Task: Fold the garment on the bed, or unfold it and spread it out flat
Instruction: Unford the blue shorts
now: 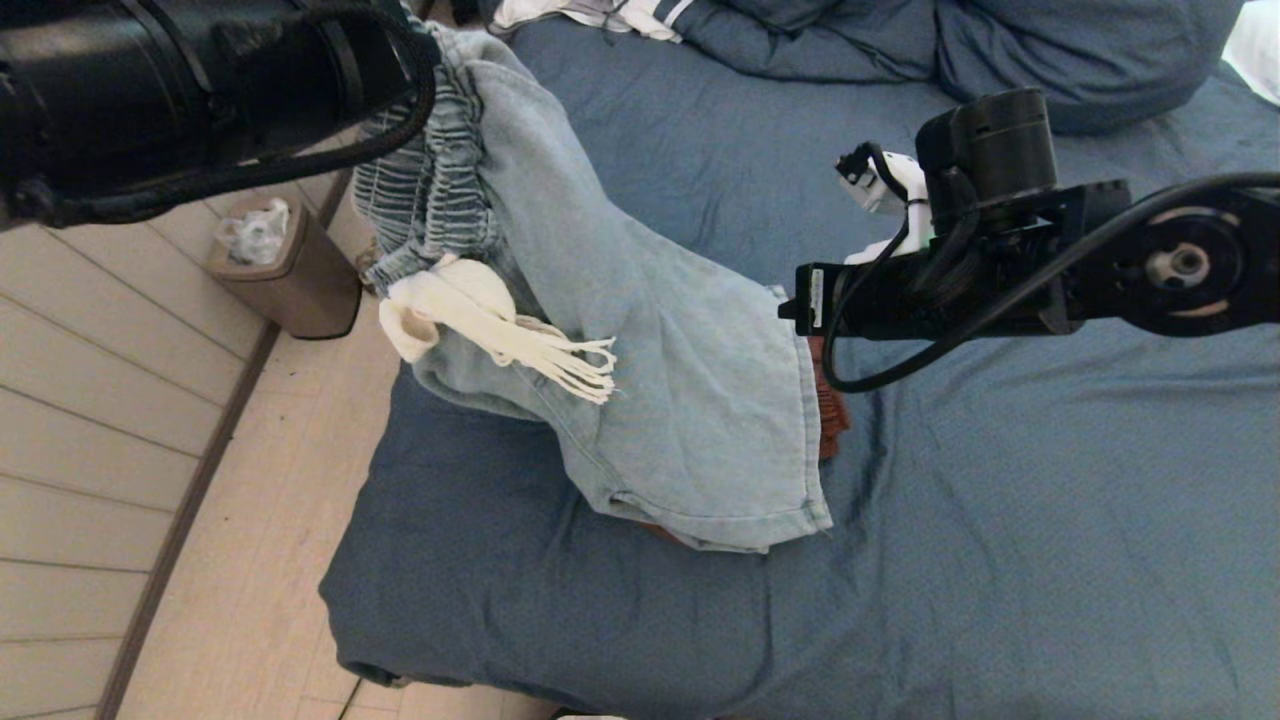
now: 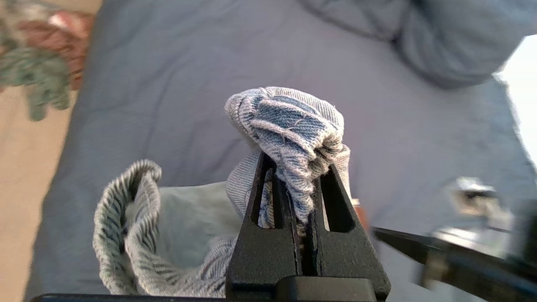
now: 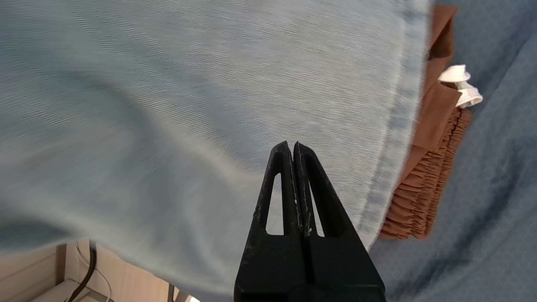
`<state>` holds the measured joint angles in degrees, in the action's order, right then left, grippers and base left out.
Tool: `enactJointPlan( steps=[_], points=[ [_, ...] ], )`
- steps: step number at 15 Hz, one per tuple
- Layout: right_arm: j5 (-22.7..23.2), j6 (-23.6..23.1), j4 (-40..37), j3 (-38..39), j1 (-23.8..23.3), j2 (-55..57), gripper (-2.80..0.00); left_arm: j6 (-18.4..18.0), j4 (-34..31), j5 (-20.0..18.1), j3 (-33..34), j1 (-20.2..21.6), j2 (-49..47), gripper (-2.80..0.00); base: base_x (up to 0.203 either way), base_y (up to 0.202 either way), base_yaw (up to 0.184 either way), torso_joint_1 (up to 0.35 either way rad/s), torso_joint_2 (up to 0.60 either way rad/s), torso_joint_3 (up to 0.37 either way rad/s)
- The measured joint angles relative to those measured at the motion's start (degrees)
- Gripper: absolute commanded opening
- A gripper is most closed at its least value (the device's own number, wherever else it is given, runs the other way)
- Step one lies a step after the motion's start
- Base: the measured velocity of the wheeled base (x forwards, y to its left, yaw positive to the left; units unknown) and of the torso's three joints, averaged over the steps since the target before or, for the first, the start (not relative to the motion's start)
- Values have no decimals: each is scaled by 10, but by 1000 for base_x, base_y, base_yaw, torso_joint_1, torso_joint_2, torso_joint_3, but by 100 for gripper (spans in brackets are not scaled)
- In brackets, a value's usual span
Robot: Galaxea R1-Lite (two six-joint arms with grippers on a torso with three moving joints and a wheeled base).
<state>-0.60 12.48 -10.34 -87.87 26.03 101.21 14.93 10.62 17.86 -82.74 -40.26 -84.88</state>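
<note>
Pale wood plank floor (image 1: 120,400) fills frame left; brown trash bin (image 1: 285,270) with plastic liner stands upper left, beside dark baseboard strip (image 1: 190,500).

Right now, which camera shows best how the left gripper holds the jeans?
The left wrist view: the left gripper is shut on a bunched fold of the jeans at their waistband. The head view shows the jeans hanging down to the bed, with the grip hidden. The right wrist view shows the jeans' hem and a brown garment, not the left grip.

Soft even daylight, faint shadows; wrist views' backgrounds blurred.
</note>
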Motion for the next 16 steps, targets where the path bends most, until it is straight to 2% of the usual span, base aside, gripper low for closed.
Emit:
enactJointPlan(
  steps=[3, 7, 8, 12, 14, 16],
  points=[
    [3, 16, 0, 4, -3, 2, -280, -5, -31, 6, -16, -31, 26, -280, 0, 0, 0, 0, 0, 0],
    [53, 47, -7, -9, -17, 4, -280, -7, -40, 5, -13, -42, 50, -280, 0, 0, 0, 0, 0, 0],
    [53, 45, -8, -13, -19, 9, 0, -7, -37, 4, -7, -43, 53, -280, 0, 0, 0, 0, 0, 0],
    [47, 0, -23, -58, -41, 65, 0, -7, -35, -2, 4, -43, 53, -280, 0, 0, 0, 0, 0, 0],
    [37, -14, -29, -106, -45, 105, 0, -3, -34, -7, 6, -44, 48, -280, 0, 0, 0, 0, 0, 0],
    [8, -17, -30, -174, -47, 155, 0, 3, -28, -24, 14, -44, 44, -280, 0, 0, 0, 0, 0, 0]
  ],
)
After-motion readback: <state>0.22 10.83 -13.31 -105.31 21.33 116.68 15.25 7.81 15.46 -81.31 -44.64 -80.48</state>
